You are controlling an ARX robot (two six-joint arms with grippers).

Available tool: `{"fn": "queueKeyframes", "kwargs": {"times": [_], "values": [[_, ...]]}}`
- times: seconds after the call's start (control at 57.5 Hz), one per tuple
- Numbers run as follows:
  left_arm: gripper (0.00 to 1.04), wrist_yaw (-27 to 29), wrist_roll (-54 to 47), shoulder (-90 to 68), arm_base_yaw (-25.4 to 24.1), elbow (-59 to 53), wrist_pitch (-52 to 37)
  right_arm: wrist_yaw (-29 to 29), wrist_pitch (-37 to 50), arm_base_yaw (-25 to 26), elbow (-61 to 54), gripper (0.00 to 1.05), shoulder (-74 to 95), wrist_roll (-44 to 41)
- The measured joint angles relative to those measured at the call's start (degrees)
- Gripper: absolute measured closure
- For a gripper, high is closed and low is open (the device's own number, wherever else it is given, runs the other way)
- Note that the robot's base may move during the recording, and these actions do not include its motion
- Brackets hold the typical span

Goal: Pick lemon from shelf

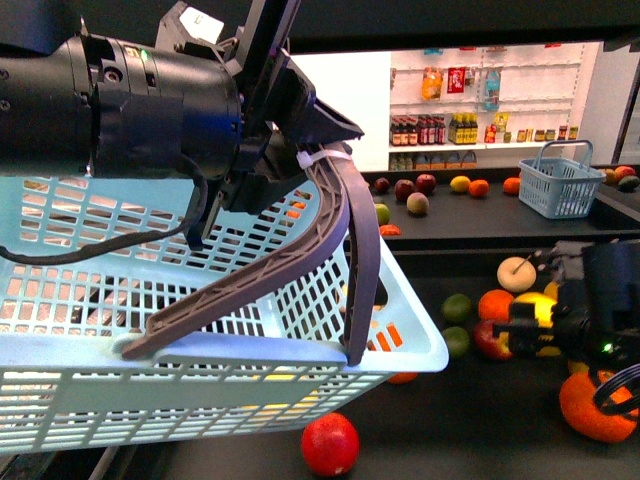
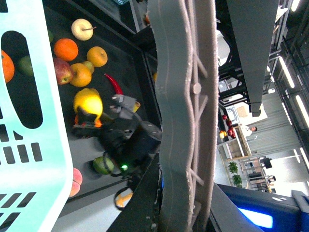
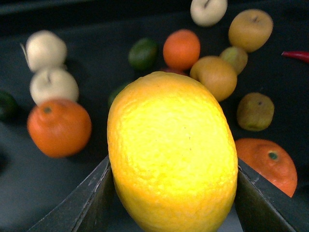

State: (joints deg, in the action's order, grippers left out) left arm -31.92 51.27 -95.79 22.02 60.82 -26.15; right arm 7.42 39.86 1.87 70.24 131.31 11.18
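Grasp step is looking done. Your right tool (image 1: 538, 322) is holding the lemon (image 1: 536, 305), narrowed onto it, with its fingers (image 3: 89, 205) pressing on opposite sides in the right wrist view. The lemon is sitting at the right of the shelf (image 1: 470, 430), over the loose fruit on the dark tray. You are not getting a view that shows whether it is clearing the tray; I am judging the lift and the carry-away as the part remaining.

Your left tool (image 1: 300, 150) is clamping the grey handle (image 1: 330, 250) of the pale blue basket (image 1: 200, 400), which is hanging in front of the shelf and filling the left of the front view.

Crowding around the grasp:
- an orange (image 1: 495, 303) and a red apple (image 1: 490, 342) are lying just beside the lemon
- a lime (image 1: 456, 307) is lying near
- a red chili pepper (image 2: 114, 84) is lying near the tool
- a large orange (image 1: 597, 405) is sitting under the right arm

A straight rise is looking safest to me; sideways travel is risking a nudge to these neighbours, and the basket rim is standing near any path leftward.
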Motion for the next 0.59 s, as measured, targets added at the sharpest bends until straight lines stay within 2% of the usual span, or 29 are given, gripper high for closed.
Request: {"fn": "queueKeyframes", "kwargs": {"times": [0.157,0.261,0.383,0.487,0.591], "values": [[0.94,0.0,0.0,0.0,0.0,0.0,0.0,-4.8,4.1,-0.9,-10.4,0.43,-14.4,10.7],[0.94,0.0,0.0,0.0,0.0,0.0,0.0,-13.2,9.2,-3.1,-15.6,0.43,-21.7,17.6],[0.94,0.0,0.0,0.0,0.0,0.0,0.0,-21.5,12.8,-6.0,-17.7,0.43,-23.4,22.4],[0.94,0.0,0.0,0.0,0.0,0.0,0.0,-26.3,13.9,-8.5,-19.0,0.43,-23.0,26.9],[0.94,0.0,0.0,0.0,0.0,0.0,0.0,-28.7,15.1,-10.6,-19.7,0.44,-22.9,28.1]]}}
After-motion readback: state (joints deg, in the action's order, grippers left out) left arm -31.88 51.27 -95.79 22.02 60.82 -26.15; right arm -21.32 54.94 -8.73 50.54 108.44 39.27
